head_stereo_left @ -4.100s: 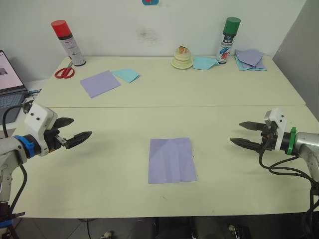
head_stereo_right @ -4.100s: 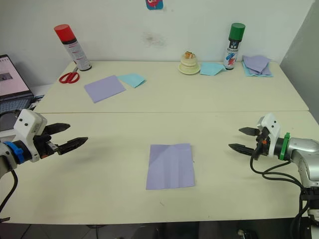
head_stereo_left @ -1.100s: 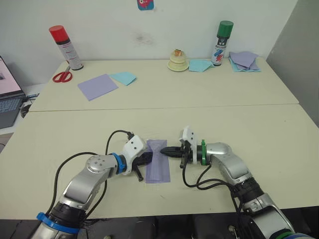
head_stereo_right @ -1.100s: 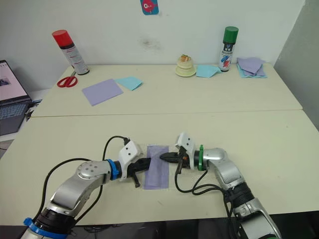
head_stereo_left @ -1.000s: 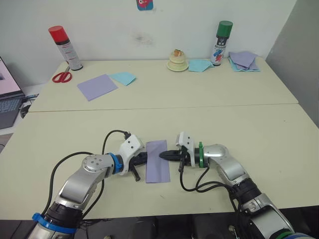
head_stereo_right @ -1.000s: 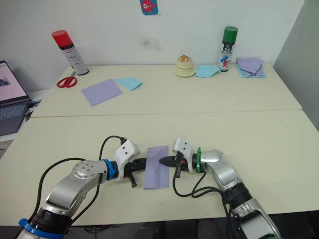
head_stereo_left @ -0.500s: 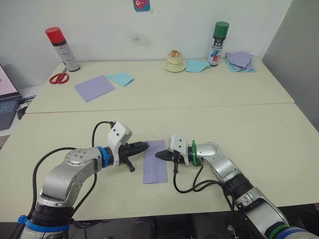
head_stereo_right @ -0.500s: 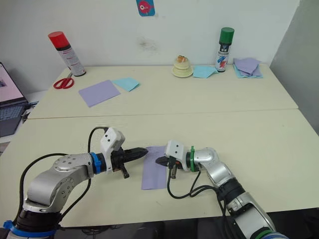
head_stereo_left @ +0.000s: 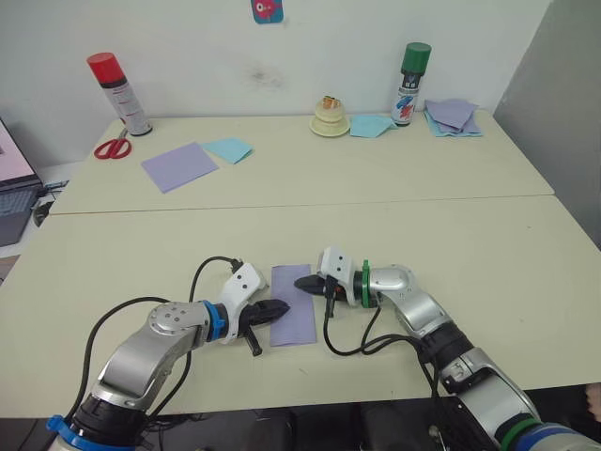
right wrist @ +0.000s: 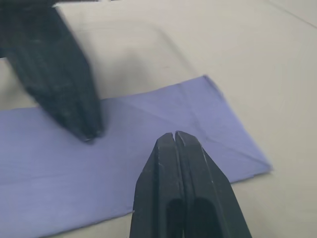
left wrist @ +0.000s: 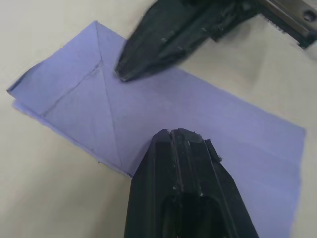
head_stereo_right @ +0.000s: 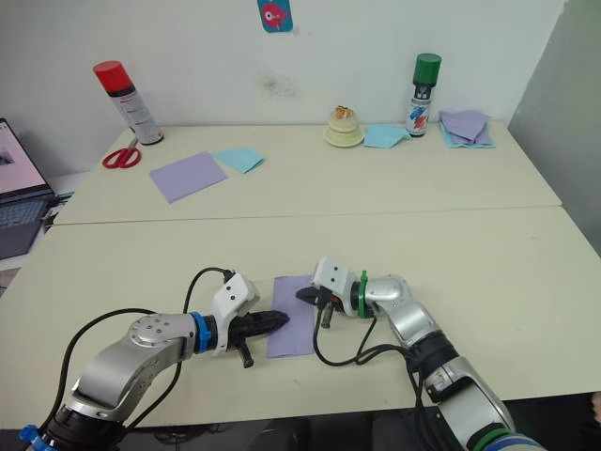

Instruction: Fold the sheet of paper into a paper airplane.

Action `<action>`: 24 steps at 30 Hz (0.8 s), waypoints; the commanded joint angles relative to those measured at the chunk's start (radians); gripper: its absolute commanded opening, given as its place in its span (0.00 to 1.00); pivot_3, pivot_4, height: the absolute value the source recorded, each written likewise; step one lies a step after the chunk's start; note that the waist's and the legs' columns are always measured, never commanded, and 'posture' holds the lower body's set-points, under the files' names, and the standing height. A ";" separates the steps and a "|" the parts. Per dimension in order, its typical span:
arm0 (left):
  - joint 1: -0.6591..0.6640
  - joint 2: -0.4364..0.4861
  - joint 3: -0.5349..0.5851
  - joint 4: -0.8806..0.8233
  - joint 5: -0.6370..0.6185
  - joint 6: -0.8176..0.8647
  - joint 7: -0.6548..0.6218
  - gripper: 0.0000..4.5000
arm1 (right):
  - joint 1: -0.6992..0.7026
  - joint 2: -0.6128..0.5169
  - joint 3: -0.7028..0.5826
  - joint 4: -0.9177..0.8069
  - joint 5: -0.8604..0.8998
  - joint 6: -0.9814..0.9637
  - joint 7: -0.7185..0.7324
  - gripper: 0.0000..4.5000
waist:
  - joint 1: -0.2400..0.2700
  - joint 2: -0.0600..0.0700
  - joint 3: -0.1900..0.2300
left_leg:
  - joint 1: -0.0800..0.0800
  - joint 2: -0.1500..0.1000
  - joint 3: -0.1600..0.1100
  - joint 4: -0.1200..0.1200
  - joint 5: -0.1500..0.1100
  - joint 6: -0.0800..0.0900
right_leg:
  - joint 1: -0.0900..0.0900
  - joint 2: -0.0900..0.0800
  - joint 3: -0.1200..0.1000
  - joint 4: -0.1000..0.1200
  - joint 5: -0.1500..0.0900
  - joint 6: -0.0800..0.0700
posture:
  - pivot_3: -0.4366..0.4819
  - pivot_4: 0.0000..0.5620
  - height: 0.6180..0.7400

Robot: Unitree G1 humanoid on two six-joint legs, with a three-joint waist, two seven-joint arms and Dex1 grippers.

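The sheet of paper [head_stereo_left: 295, 314] lies flat on the near table, folded into a narrow lavender strip with diagonal creases at its far end. My left gripper [head_stereo_left: 285, 308] is shut, its tip resting on the strip's left edge near the middle. My right gripper [head_stereo_left: 300, 281] is also shut, its tip pressing on the far end by the creases. In the left wrist view, my own shut fingers [left wrist: 174, 148] sit over the sheet [left wrist: 198, 114] with the other gripper [left wrist: 123, 73] opposite. The paper airplane is out of view.
At the back left stand a red-capped spray can [head_stereo_left: 111, 80], scissors [head_stereo_left: 111, 147], a smooth lavender square [head_stereo_left: 178, 166] and a light-blue sheet [head_stereo_left: 230, 148]. At the back right are a cream object [head_stereo_left: 328, 116], a green-capped can [head_stereo_left: 410, 70] and stacked sheets [head_stereo_left: 453, 115]. A laptop [head_stereo_left: 9, 188] sits left.
My left gripper has slid from the strip's far left edge toward me along that edge. My right gripper's tip has moved a little toward the far end. The sheet stays put.
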 commanded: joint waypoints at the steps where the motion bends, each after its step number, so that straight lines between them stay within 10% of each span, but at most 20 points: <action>1: 0.024 0.002 -0.041 0.071 0.061 -0.041 -0.005 0.00 | -0.029 0.001 -0.024 0.111 -0.050 -0.025 -0.077 0.00 | 0.000 0.000 -0.001 | 0.000 0.000 0.000 0.000 0.000 0.000 | 0.000 0.000 0.000 0.000 0.000 0.000 | 0.48 0.27 1.00; 10: 0.005 -0.020 -0.035 0.098 0.060 -0.062 -0.010 0.00 | -0.085 -0.017 -0.059 0.248 -0.078 -0.166 -0.150 0.00 | 0.001 0.001 -0.010 | 0.002 0.000 -0.001 0.000 0.000 0.000 | 0.003 0.000 0.000 -0.001 0.000 0.000 | 0.48 0.27 1.00; 16: 0.002 -0.035 -0.044 0.100 0.063 -0.061 -0.009 0.00 | -0.001 0.016 -0.113 0.046 0.138 -0.084 0.120 0.00 | 0.001 0.001 -0.010 | 0.001 0.000 -0.001 0.000 0.000 0.001 | 0.004 0.000 -0.001 -0.002 0.000 0.000 | 0.48 0.27 1.00; 24: 0.008 -0.038 -0.045 0.092 0.067 -0.056 -0.005 0.00 | 0.091 -0.077 0.050 -0.013 -0.026 -0.077 0.201 0.00 | 0.002 0.002 -0.011 | 0.001 0.000 -0.001 -0.001 -0.001 0.001 | 0.003 0.000 -0.001 -0.003 -0.003 0.004 | 0.48 0.27 1.00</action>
